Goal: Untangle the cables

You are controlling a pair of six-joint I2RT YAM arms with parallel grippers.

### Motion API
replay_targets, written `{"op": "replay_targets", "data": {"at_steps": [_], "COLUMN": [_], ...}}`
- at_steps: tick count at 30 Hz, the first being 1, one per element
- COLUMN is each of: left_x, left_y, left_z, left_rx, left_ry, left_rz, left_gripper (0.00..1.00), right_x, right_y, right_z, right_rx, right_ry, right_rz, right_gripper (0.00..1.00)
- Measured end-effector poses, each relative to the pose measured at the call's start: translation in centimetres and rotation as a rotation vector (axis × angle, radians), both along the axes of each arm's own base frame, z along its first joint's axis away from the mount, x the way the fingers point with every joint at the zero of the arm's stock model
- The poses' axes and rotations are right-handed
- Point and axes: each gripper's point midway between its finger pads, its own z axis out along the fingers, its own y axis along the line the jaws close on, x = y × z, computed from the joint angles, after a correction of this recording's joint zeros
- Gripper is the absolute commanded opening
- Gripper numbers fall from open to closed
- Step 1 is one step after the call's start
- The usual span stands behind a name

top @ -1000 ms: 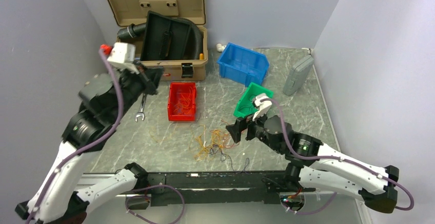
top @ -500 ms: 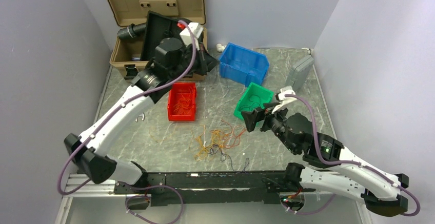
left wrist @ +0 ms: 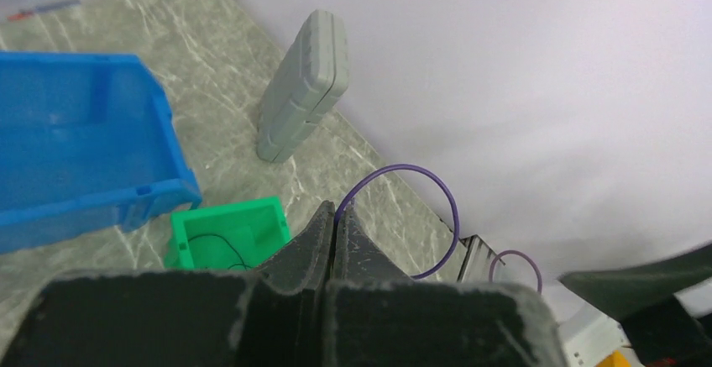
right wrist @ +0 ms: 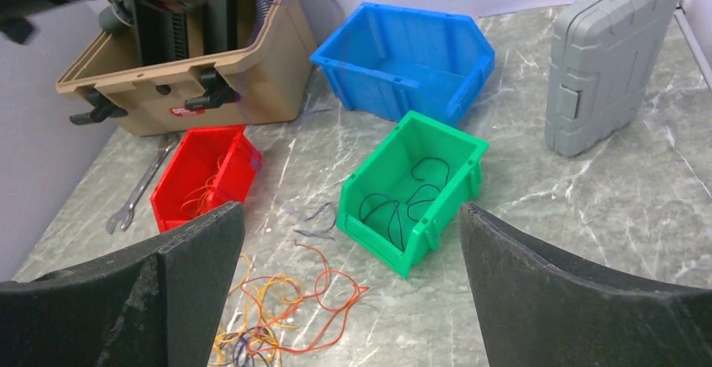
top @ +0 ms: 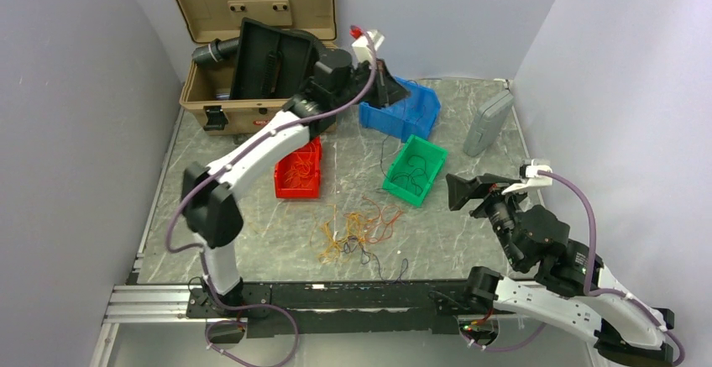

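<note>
The cables (top: 357, 233) are a loose tangle of thin orange, yellow and dark wires on the marble table, in front of the green bin. They also show low in the right wrist view (right wrist: 269, 312). My left gripper (top: 396, 91) is stretched far back over the blue bin (top: 416, 108); its jaws are shut on a thin dark cable. My right gripper (top: 470, 189) hangs to the right of the green bin, well clear of the tangle, wide open and empty (right wrist: 350, 209).
The green bin (top: 395, 184) holds thin black wires (right wrist: 403, 199). The red bin (top: 281, 184) holds orange wires. A tan toolbox (top: 252, 14) with a black hose stands at the back left, a grey case (top: 487, 122) at the back right, and a wrench (right wrist: 138, 195) left of the red bin.
My left arm swung from the far left across the toolbox to above the blue bin. My right arm drew back right, away from the tangle and the green bin.
</note>
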Motion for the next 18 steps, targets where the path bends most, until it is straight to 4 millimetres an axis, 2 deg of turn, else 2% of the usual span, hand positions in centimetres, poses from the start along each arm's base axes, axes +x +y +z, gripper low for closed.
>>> {"op": "replay_targets", "data": {"at_steps": [1,6,8,9,12,15,18], "left_x": [0.5,2.9,3.4,3.4,3.3,3.1,2.0], "left_y": [-0.7,-4.1,-4.9,-5.1,-5.2,-5.1,-4.1], "left_z": [-0.9,-8.4,-10.6,-11.0,-11.3,-9.8,-7.6], "left_rx": [0.001,0.053,0.069,0.071,0.066,0.043,0.019], "left_ry": [0.011,0.140,0.184,0.195,0.215,0.196,0.163], "left_rz": [-0.011,-0.051,-0.062,-0.064,-0.068,-0.068,-0.061], "left_gripper": [0.00,0.00,0.00,0.00,0.00,0.00,0.00], "right_x": [-0.1,-0.2,-0.3,-0.3,-0.3,-0.2,0.1], "right_y": [-0.2,-0.4,-0.5,-0.5,-0.6,-0.4,0.3], "right_z": [0.0,-0.9,-1.1,-1.1,-0.9,-0.9,-1.4], "right_rx": [0.000,-0.027,-0.034,-0.036,-0.036,-0.046,-0.080], "right_ry": [0.001,0.024,0.030,0.031,0.032,0.042,0.063], "right_rz": [-0.004,-0.004,-0.004,-0.004,-0.005,-0.006,-0.004], "right_gripper": [1.00,1.00,1.00,1.00,0.99,0.98,0.99]}}
